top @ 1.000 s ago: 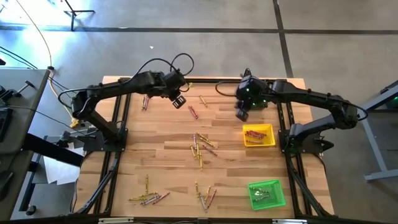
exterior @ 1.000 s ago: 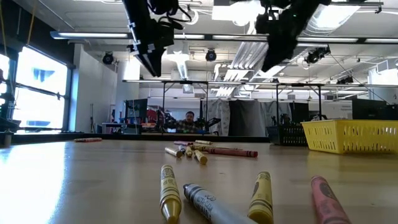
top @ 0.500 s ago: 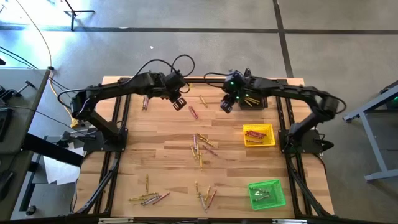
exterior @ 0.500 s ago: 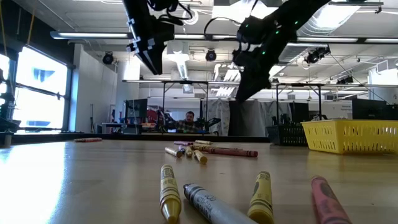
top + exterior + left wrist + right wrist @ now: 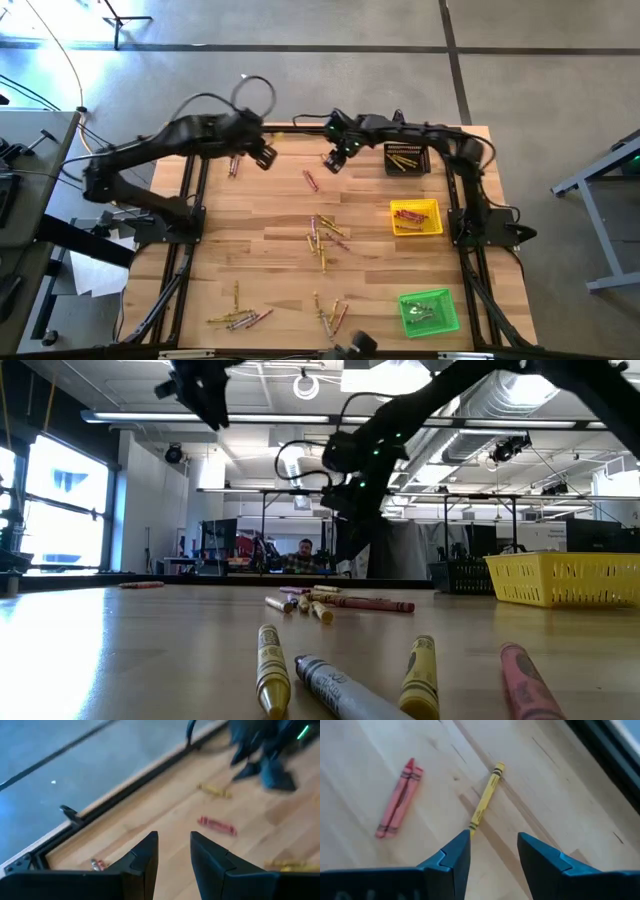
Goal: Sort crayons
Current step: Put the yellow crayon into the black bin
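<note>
Both tools hung near the desk's far edge. My right tool (image 5: 336, 161) had its fingers spread, grasping nothing, above a lone yellow crayon (image 5: 485, 796) lying flat on the wood, with a pair of red crayons (image 5: 399, 798) side by side a little toward the desk's middle. My left tool (image 5: 263, 155) hovered further toward the left edge, fingers apart and empty, close to two crayons (image 5: 233, 165) near the far left corner.

Most of the other crayons lay loose: a cluster (image 5: 324, 237) at the desk's (image 5: 250, 260) middle, a scatter (image 5: 238, 318) by the near edge toward the left, and another bunch (image 5: 331, 314) by the near edge at its middle. Along the right edge stood three trays: a black tray (image 5: 407, 159) at the far right corner with yellow sticks in it, a yellow tray (image 5: 416, 217) holding red ones halfway down, and a green tray (image 5: 429, 311) near the near right corner with greyish ones inside.
</note>
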